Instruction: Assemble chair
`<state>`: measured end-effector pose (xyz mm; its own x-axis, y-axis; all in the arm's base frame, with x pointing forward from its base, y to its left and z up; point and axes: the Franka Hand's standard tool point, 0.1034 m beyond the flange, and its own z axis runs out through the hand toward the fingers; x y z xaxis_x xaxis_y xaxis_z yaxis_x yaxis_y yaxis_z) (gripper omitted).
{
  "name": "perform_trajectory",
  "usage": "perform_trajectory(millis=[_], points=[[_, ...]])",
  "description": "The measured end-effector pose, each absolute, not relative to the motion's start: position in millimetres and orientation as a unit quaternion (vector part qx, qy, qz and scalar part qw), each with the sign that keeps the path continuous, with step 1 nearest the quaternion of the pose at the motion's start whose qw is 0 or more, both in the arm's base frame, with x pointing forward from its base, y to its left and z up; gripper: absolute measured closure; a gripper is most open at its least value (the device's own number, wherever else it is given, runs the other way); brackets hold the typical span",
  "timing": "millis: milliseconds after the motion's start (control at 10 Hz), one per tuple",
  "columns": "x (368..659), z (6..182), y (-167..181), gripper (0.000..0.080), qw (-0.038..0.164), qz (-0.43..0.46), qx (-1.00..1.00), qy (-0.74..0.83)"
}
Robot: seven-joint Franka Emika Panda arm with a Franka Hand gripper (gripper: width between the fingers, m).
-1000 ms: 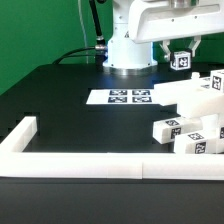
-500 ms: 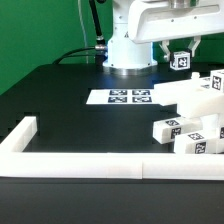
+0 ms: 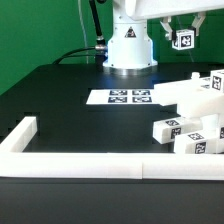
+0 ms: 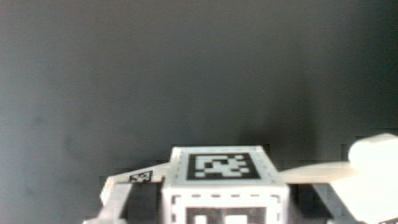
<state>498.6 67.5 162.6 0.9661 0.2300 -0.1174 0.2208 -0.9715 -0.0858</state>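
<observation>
Low frontal exterior; close downward wrist

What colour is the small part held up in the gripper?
White with a black-and-white square tag: the chair part, clearest in the wrist view.

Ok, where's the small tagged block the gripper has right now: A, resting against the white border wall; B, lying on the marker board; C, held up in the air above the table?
C: the gripper is shut on the small tagged block, high above the table, clear of the marker board.

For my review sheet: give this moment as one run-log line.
gripper: shut on tagged part, raised above table | other parts: on table, exterior view's right | marker board: flat
</observation>
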Motion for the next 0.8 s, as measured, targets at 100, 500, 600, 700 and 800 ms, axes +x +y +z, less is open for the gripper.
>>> perform_trajectory(millis=[100, 500, 600, 700, 800], points=[[498, 162.4, 67, 0.0512, 0.036, 0.064, -0.991, -0.114], [528, 166.6, 60, 0.0512, 0.032, 0.057, -0.989, -0.133], [542, 165.5, 58, 0.0512, 0.028, 0.051, -0.988, -0.143], [555, 163.6, 58, 0.0512, 0.023, 0.046, -0.988, -0.143], [563, 160.2, 63, 0.0512, 0.02, 0.042, -0.989, -0.138]])
